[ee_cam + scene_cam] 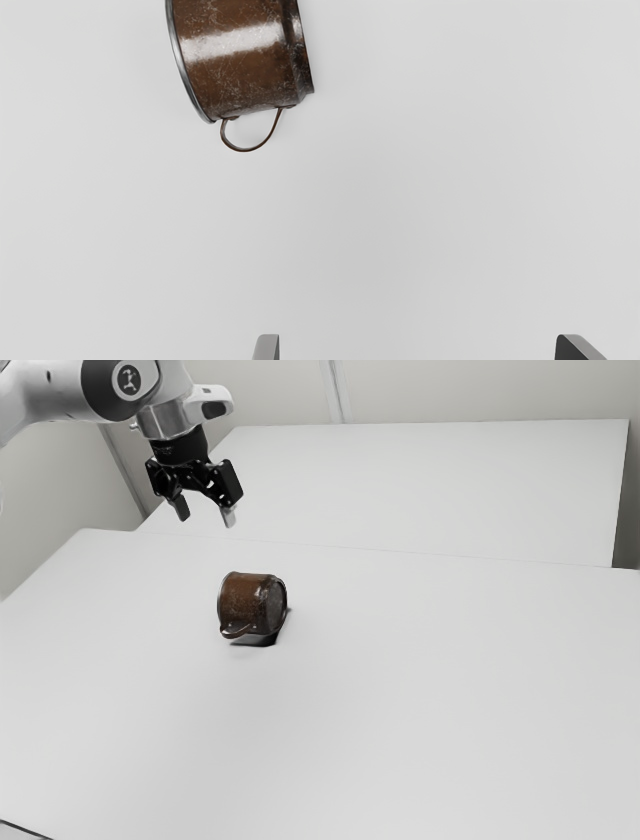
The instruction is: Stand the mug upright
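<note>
Scuffed brown mug (245,600): on its side on the bench (450,710), below the gripper (205,515) and off to one side.
Long axis: rim (178,55) to base (302,65), roughly parallel to the line between the fingertips.
Handle (243,149): toward the gripper.
Gripper: spread wide, empty.
Reach: across and down; squeezing the walls would likely need a quarter turn first.

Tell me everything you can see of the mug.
The mug is brown, glossy and scratched, like worn metal or enamel, with a silvery rim and a thin looped handle. It lies on its side on the white table, mouth toward the exterior view's left, base toward its right. The open claw is clear of it.
</note>
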Controlling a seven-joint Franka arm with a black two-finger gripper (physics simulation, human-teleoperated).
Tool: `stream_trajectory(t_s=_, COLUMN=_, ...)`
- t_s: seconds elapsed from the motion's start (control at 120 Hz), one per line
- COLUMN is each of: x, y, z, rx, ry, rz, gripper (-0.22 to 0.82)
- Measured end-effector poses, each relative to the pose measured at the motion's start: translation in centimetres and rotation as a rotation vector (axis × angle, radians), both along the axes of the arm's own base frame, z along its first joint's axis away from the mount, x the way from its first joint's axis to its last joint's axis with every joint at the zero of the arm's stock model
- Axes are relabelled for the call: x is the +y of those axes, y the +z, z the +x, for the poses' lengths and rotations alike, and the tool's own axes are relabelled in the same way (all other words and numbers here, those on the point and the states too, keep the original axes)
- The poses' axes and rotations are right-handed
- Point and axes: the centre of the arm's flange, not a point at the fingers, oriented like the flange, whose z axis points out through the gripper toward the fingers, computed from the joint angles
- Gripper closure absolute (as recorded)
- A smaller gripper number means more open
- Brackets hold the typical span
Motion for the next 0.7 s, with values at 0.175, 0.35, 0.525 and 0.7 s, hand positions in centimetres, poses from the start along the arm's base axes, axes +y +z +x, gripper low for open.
stream_trajectory(t_s=0.175, x=0.2, y=-0.2, z=0.3, rx=0.002, ry=0.01, rz=0.0, gripper=0.0)
stream_trajectory(t_s=0.35, x=1.6, y=-1.0, z=3.0, rx=0.001, ry=0.036, rz=-0.006, gripper=0.0)
stream_trajectory(t_s=0.525, x=5.8, y=-4.1, z=5.4, rx=0.041, ry=0.083, rz=-0.049, gripper=0.0)
stream_trajectory(t_s=0.7, x=9.9, y=-7.0, z=6.7, rx=0.073, ry=0.111, rz=-0.119, gripper=0.0)
